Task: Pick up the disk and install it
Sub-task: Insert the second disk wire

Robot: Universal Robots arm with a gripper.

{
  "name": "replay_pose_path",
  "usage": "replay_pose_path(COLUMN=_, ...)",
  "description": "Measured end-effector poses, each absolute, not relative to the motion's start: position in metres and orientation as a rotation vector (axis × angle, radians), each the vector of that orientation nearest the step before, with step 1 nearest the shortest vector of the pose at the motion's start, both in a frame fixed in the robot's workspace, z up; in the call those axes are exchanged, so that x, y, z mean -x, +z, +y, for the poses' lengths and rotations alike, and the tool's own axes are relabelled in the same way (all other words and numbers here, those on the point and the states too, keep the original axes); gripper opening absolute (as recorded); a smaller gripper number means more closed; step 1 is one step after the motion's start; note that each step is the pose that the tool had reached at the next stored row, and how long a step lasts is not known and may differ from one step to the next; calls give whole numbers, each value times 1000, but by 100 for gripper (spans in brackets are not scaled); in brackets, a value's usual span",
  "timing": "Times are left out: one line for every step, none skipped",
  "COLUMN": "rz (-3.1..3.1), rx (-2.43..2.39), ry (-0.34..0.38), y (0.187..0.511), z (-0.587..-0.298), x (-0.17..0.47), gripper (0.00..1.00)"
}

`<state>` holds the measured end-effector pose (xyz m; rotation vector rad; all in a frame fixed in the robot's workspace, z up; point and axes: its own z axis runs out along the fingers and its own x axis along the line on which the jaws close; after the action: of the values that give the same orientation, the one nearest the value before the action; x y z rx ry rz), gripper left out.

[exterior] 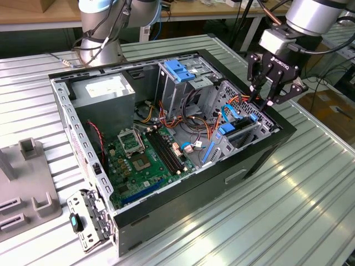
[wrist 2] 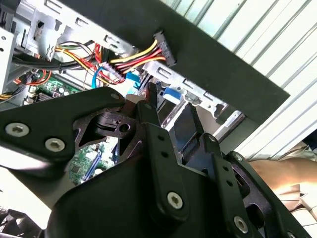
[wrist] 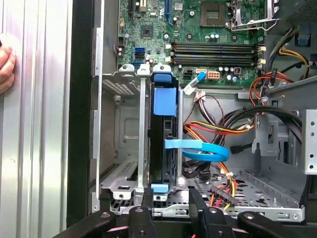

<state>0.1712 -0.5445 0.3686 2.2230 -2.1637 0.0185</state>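
The disk point(wrist: 164, 101) stands on edge in a slot of the metal drive cage point(wrist: 121, 148), inside the open computer case. Its bright blue frame shows at both ends and its dark side point(exterior: 239, 128) faces the case interior. My gripper point(exterior: 260, 102) hovers just above the cage at the exterior view's right. It is open, with nothing between its fingers point(wrist: 146, 201). In both wrist views the two black fingers straddle the line of the disk point(wrist 2: 181, 131) without touching it. The gripper point(wrist 2: 171, 106) is a short way above the disk's blue tab.
A blue flat cable point(wrist: 198, 148) and bundles of coloured wires lie beside the cage. The motherboard point(exterior: 144, 160), a grey box with a white label point(exterior: 105, 91) and a blue bracket point(exterior: 180, 69) fill the case. A hand point(wrist: 5, 64) rests outside the case wall. A grey fixture point(exterior: 28, 188) sits on the table.
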Motion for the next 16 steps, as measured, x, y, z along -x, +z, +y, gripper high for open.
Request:
replay_pose_path(rz=-2163, rx=-2223, ry=19, y=369, z=-544, x=-173, gripper=42)
replay_pose_path(rz=-2163, rx=-2224, ry=18, y=369, z=-544, x=-173, gripper=42)
replay_pose_path(rz=-2163, rx=-2224, ry=18, y=369, z=-544, x=-173, gripper=42)
replay_pose_path(rz=-2163, rx=-2223, ry=19, y=369, z=-544, x=-173, gripper=42)
replay_pose_path(rz=-2163, rx=-2224, ry=19, y=369, z=-544, x=-173, gripper=42)
replay_pose_path(rz=-2163, rx=-2224, ry=19, y=369, z=-544, x=-174, gripper=42)
replay_pose_path(rz=-2163, rx=-2224, ry=19, y=369, z=-544, x=-174, gripper=42)
replay_pose_path(rz=-2162, rx=-2225, ry=19, y=369, z=-544, x=-174, gripper=42)
replay_pose_path(rz=-2160, rx=-2227, ry=19, y=369, z=-544, x=-174, gripper=42)
replay_pose_path(rz=-2157, rx=-2229, ry=19, y=369, z=-544, x=-174, gripper=42)
replay_pose_path(rz=-2152, rx=-2235, ry=19, y=369, z=-544, x=-174, gripper=42)
replay_pose_path(rz=-2145, rx=-2241, ry=19, y=369, z=-544, x=-174, gripper=42)
replay_pose_path(rz=-2129, rx=-2257, ry=19, y=369, z=-544, x=-174, gripper=42)
replay_pose_path(rz=-2111, rx=-2274, ry=20, y=369, z=-544, x=-174, gripper=42)
replay_pose_path(rz=-2089, rx=-2294, ry=20, y=369, z=-544, x=-174, gripper=42)
replay_pose_path(rz=-2070, rx=-2312, ry=21, y=369, z=-544, x=-174, gripper=42)
